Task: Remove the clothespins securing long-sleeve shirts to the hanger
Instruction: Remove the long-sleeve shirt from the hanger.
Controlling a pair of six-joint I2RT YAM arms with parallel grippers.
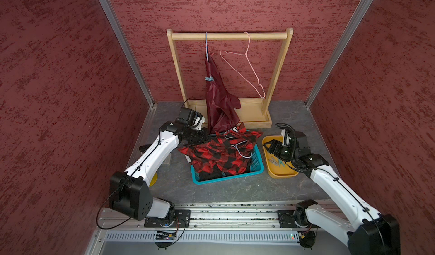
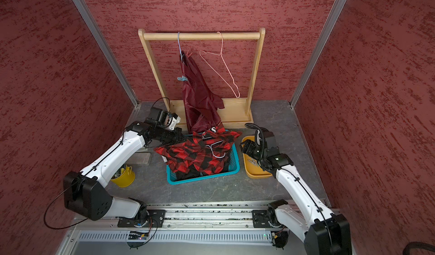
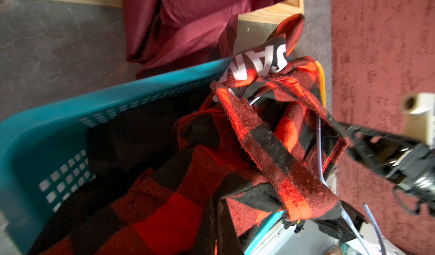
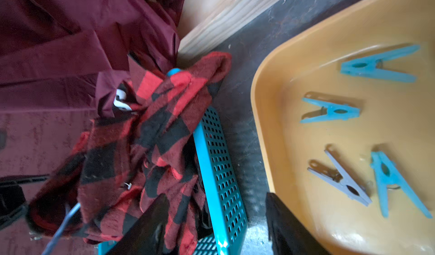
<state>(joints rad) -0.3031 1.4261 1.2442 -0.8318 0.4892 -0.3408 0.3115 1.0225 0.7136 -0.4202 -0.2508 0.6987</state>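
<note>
Inside a robotics lab test cell: red textured panels [image 1: 58,89] joined by bare aluminium corner posts [image 1: 123,44] box in a grey slab floor [image 1: 235,188]; back along the arms [image 1: 153,157] from both the left pincer [image 1: 204,136] and the right pincer [image 1: 267,148], an aluminium rail [image 1: 235,215] carries the two arm bases [image 1: 164,218] beside a slotted cable duct [image 1: 211,237] with an exposed circuit board [image 1: 164,237] and loose wiring; beyond the left pincer, against the far panel, a plain wooden garment rack [image 1: 229,36] stands on the floor

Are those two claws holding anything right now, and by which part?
The left gripper pinches the plaid shirt by a hemmed edge strip, it seems. The right gripper is open and empty.
</note>
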